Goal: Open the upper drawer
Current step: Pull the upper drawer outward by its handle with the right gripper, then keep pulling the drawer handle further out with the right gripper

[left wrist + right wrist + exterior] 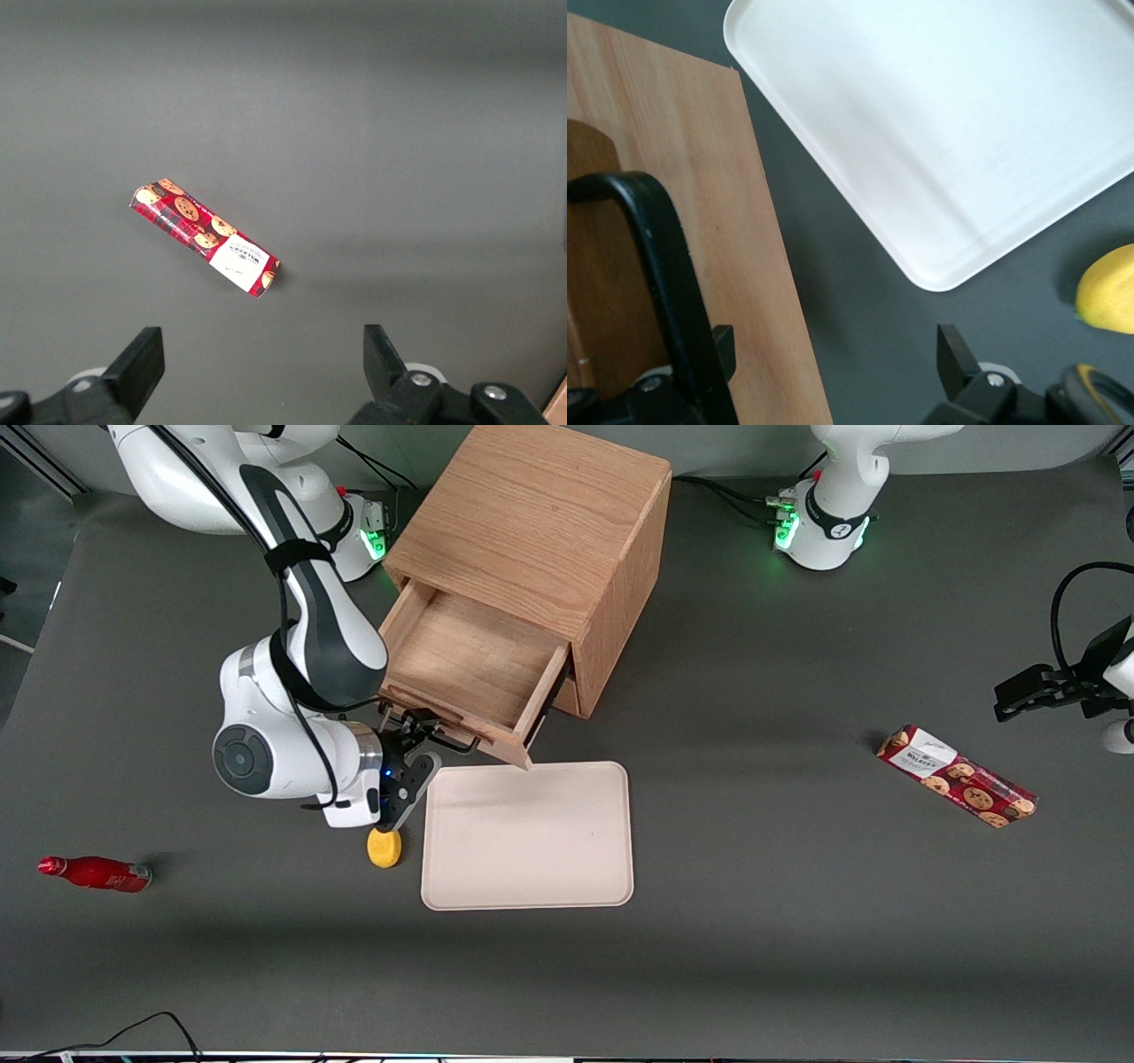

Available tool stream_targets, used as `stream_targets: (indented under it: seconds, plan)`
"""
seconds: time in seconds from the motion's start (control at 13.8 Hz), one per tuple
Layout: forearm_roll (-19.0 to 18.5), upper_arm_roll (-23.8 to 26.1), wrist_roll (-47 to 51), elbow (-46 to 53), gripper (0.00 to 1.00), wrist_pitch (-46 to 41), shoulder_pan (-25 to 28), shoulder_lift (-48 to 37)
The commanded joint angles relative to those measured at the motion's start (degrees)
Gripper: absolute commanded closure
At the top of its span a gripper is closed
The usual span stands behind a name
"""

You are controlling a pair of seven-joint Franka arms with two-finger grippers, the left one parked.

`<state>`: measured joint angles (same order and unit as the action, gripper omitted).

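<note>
- Drawer: upper tier of cabinet, pulled well out, tray empty; opening still under way.
- Gripper: at handle, fingers spread, bar between them, not clamped.
- Remaining: pull drawer further out, then withdraw.

A dark grey matte table top is spread under and all around the gripper. Soft, broad shadows are cast across it, nearer to the front camera than the gripper. A black cable is laid along its nearest edge.
</note>
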<state>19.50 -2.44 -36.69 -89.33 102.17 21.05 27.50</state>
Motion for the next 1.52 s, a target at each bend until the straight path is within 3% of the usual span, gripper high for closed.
stream_targets:
  seconds: [0.0,1.45]
  plan:
    - [-0.69,0.15,-2.24,4.42,0.0,-0.48,-1.18,3.95]
    - [-0.69,0.15,-9.54,10.32,0.0,-0.48,-6.02,8.62]
